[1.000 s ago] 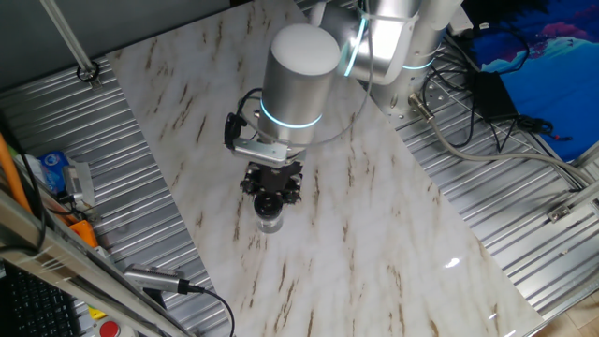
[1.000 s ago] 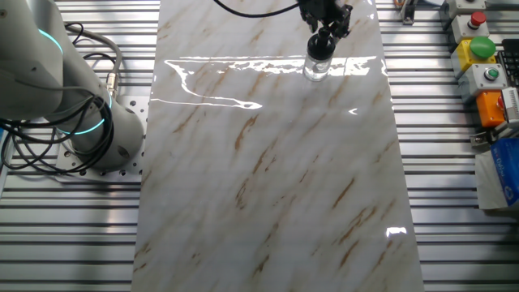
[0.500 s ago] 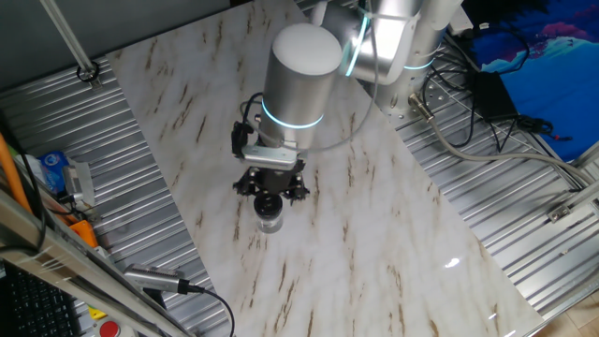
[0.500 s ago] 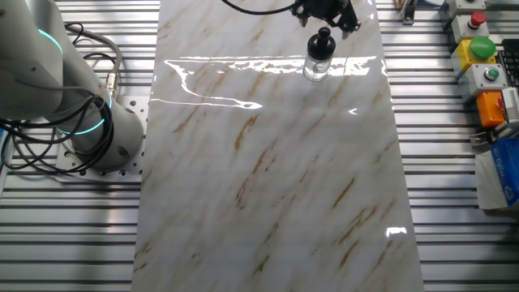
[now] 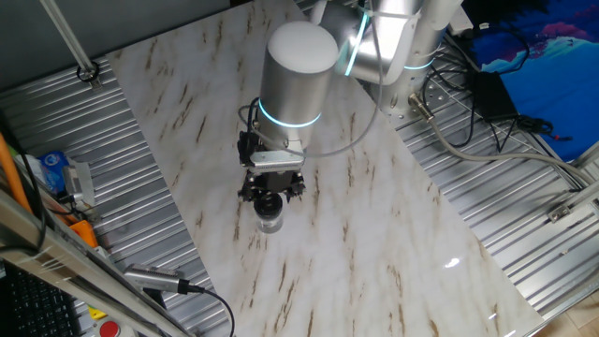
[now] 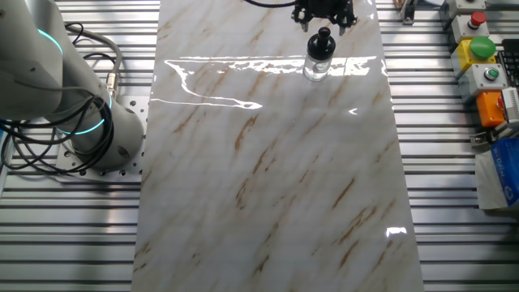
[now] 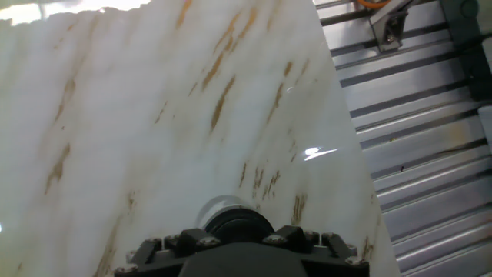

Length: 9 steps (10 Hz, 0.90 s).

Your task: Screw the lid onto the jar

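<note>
- The small clear glass jar [image 5: 270,221] stands upright on the white marble-patterned table top [image 5: 374,243]. In the other fixed view the same jar [image 6: 317,66] sits in the far part of the board, within a bright band of glare. Its contents cannot be determined from any view; the glass reads as see-through.
- The small round black lid [image 6: 323,36] sits on the jar's mouth, level and centred. In the hand view the lid [image 7: 239,225] appears as a dark disc framed by the jar's pale glass rim [image 7: 206,209].
- The silver cylindrical robot arm [image 5: 298,75], marked by a glowing cyan ring, points straight down over the jar. Its base [image 6: 49,89] stands on the ribbed metal surface [image 6: 73,227] beside the board.
- The black two-finger gripper [image 5: 271,187] hangs directly above the lid. In the other fixed view the gripper [image 6: 323,14] has its fingers spread to either side, with a visible gap between them and the lid; the jaws are released and grasp nothing.
- In the hand view only the gripper's black body with its screw heads is visible along the bottom edge, just above the lid.
- A control box with coloured buttons [image 6: 478,49] sits on the ribbed surface, well apart from the jar.
</note>
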Available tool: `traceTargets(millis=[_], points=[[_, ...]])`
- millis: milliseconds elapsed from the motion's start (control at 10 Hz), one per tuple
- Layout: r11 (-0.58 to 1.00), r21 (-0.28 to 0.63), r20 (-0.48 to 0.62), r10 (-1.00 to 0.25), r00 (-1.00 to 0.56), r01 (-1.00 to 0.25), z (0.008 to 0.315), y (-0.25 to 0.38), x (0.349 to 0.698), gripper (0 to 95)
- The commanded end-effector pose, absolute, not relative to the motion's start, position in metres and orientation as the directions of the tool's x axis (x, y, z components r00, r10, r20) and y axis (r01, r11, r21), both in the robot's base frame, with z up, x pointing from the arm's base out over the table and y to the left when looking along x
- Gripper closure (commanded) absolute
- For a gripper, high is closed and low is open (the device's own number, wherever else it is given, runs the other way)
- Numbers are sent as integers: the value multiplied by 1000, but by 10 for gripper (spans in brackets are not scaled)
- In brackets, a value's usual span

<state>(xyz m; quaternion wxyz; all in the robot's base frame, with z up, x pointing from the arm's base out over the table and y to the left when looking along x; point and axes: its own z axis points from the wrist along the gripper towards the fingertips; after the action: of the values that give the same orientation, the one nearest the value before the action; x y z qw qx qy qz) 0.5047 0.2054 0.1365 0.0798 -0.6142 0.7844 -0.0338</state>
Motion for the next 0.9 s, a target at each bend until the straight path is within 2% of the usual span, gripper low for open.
traceTargets(millis=[100,200,300,800,900], points=[[238,-132,-80,-970,-229,-962,137,206,503,760],[235,-124,-78,-971,-227,-964,137,206,503,760],[229,-120,-76,-972,-221,-966,137,206,504,950],[205,-105,-65,-978,-199,-973,136,205,505,950],[204,-105,-65,-978,-198,-973,135,205,505,760]])
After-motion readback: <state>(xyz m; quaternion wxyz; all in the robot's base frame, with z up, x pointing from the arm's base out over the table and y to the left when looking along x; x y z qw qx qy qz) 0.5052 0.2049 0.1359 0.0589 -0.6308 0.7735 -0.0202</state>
